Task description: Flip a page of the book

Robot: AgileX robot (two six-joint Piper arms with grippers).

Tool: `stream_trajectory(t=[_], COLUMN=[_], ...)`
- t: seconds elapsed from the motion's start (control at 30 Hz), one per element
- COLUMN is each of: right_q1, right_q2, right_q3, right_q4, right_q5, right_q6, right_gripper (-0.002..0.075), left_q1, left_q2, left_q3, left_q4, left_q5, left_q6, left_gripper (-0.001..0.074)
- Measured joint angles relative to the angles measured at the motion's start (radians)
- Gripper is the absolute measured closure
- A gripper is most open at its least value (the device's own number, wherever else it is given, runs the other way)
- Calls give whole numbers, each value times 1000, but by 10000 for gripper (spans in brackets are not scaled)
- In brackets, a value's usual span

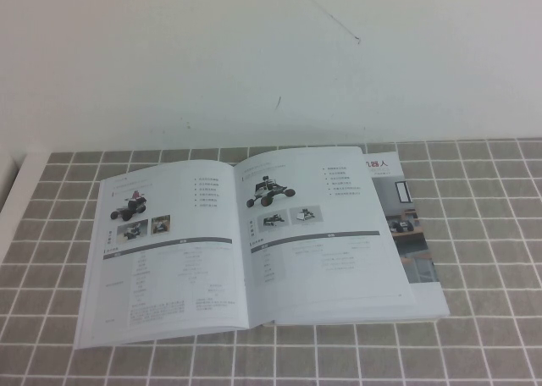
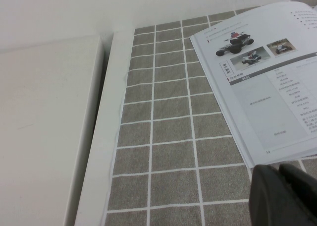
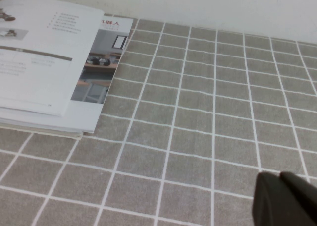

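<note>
Open book (image 1: 254, 242) on tiles; left gripper (image 2: 283, 196), right gripper (image 3: 285, 201) apparently closed, apart.

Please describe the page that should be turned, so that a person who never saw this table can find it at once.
On the grey tiled table lies an open book. The page is its top right-hand leaf, white, with a black rover above two small photos. Unlike the flat left leaf, it lifts, uncovering a colour photo page. Left gripper and right gripper stay off the book.

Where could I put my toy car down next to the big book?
Bare tiles lie on both sides of the book: between its left edge and the white ledge, near the left gripper, and right of it, by the right gripper. Behind the book, the strip before the wall is narrow.
</note>
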Motion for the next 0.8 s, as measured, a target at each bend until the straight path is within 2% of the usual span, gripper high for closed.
stream_trajectory(t=[0.33,0.43,0.57,0.8], right_q1=[0,0,0,0], right_q2=[0,0,0,0], right_q3=[0,0,7,7], right_q4=[0,8,17,18], right_q5=[0,-5,-78,-397], right_q6=[0,0,0,0], right_gripper=[729,729,729,729], left_q1=[0,0,0,0], left_q2=[0,0,0,0], left_q3=[0,10,12,12], left_q4=[0,5,0,0], left_q5=[-2,-54,-232,-702], left_q6=[0,0,0,0], left_gripper=[738,738,738,738])
